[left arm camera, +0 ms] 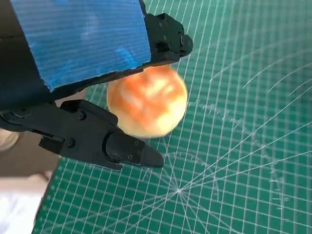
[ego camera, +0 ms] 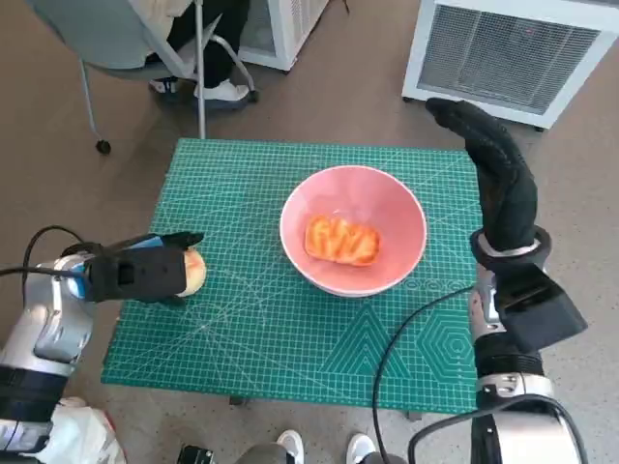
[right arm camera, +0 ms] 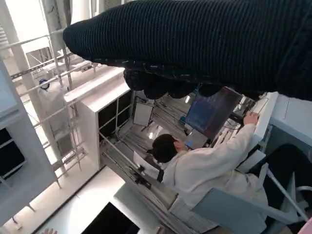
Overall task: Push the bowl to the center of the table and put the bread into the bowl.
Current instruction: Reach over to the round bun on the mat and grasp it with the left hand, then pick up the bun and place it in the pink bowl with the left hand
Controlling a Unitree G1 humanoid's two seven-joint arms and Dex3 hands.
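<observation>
You have the pink bowl (ego camera: 353, 242) sitting on the green cutting mat (ego camera: 261, 338) near the middle of the table, a little toward its far right. Inside the bowl lies one piece of bread (ego camera: 341, 240), orange-brown with a ridged, glazed top, resting on the bowl's bottom. Your left hand (ego camera: 145, 269) is at the left edge of the mat, well apart from the bowl, and it holds a second piece of bread, a round bun (left arm camera: 147, 101) with a golden top and a pale underside. In the left wrist view the bun sits between the black fingers (left arm camera: 105, 139) on one side and the blue-taped back of the hand on the other, held just above the mat's grid. Your right hand (ego camera: 495, 174) is raised over the far right corner of the table, to the right of the bowl and not touching it; its gloved fingers point away from you, stretched out and holding nothing. A person (right arm camera: 209, 165) in a pale top sits at a desk in the right wrist view.
</observation>
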